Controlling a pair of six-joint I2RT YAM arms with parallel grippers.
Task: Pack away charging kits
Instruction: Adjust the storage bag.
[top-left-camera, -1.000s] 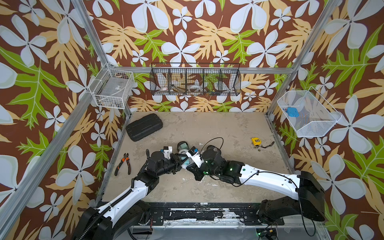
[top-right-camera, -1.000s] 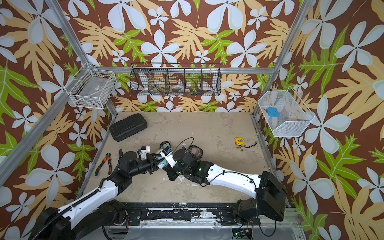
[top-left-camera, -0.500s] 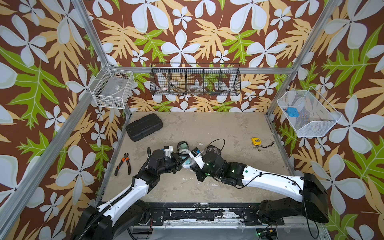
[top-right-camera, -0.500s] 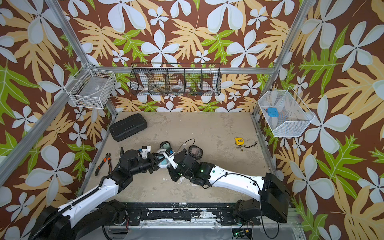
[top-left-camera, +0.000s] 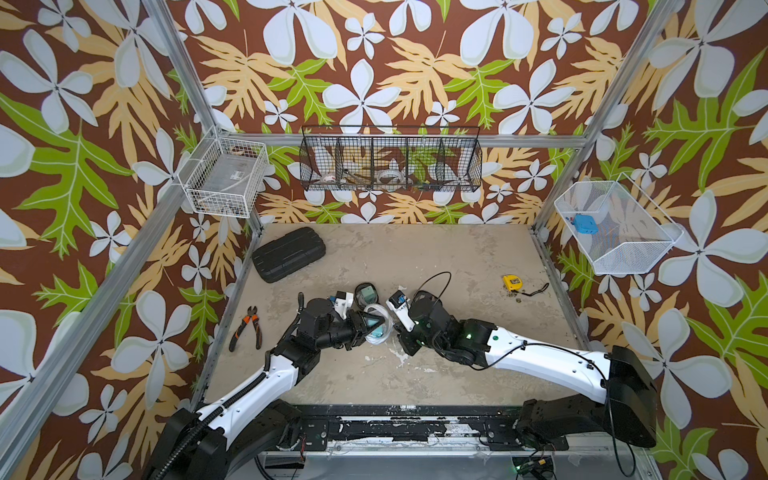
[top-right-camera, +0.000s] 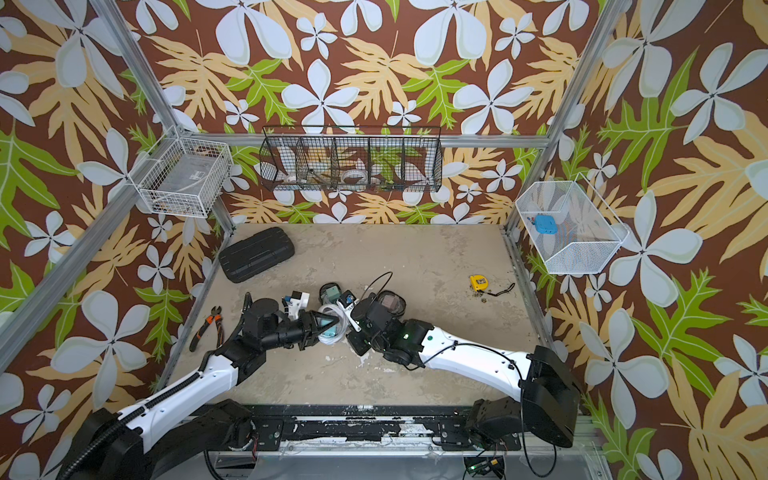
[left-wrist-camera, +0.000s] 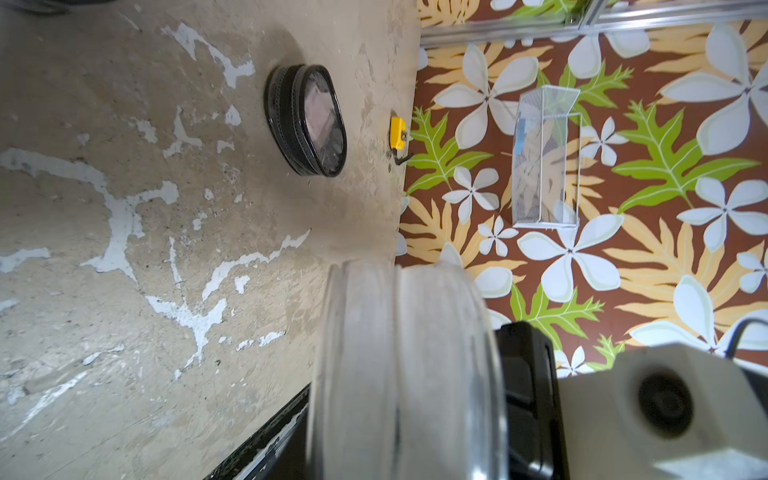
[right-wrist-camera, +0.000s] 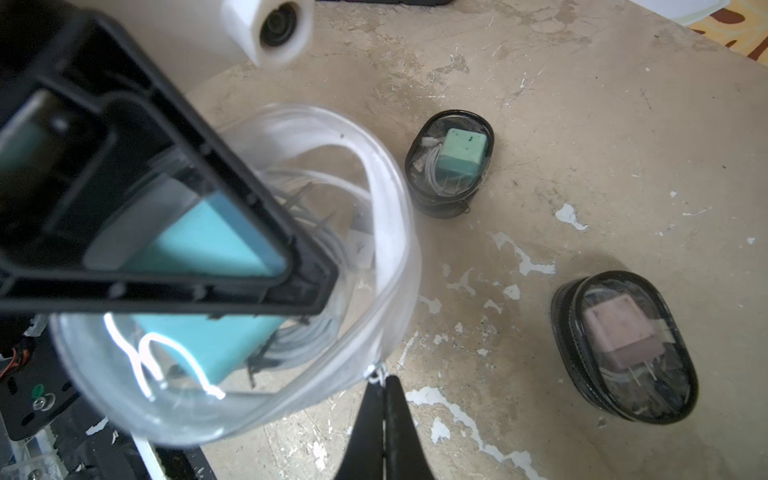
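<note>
Centrally, toward the front of the table (top-left-camera: 415, 257), the two arms meet over a clear-rimmed pouch (right-wrist-camera: 374, 232). The left gripper (top-left-camera: 371, 325) is clamped on this pouch across its flat faces, and one black triangular finger (right-wrist-camera: 187, 199) lies over the clear window. Inside the pouch sit a teal plug block (right-wrist-camera: 208, 336) and a coiled white cable (right-wrist-camera: 320, 332). The right gripper (right-wrist-camera: 384, 401) has its jaws pressed together at the pouch's rim, where the tips appear to pinch the small metal zipper pull (right-wrist-camera: 376, 375). Just beyond the held pouch, a black-rimmed pouch (right-wrist-camera: 451, 164) lies on the table with a mint green plug block (right-wrist-camera: 461, 153) and a cable inside it. A second black-rimmed pouch (right-wrist-camera: 623, 345), holding a dusty pink plug block (right-wrist-camera: 619, 336), lies near the right wrist; in a top view it shows just behind that arm (top-right-camera: 390, 301). Well apart from these, a black ribbed hard case (top-left-camera: 289, 253) rests at the far left of the table, pliers (top-left-camera: 247, 328) lie by the left edge, and a yellow tape measure (top-left-camera: 512, 282) sits toward the right edge. A blue gadget (top-left-camera: 584, 223) lies in the white mesh basket (top-left-camera: 623, 257) on the right wall.
</note>
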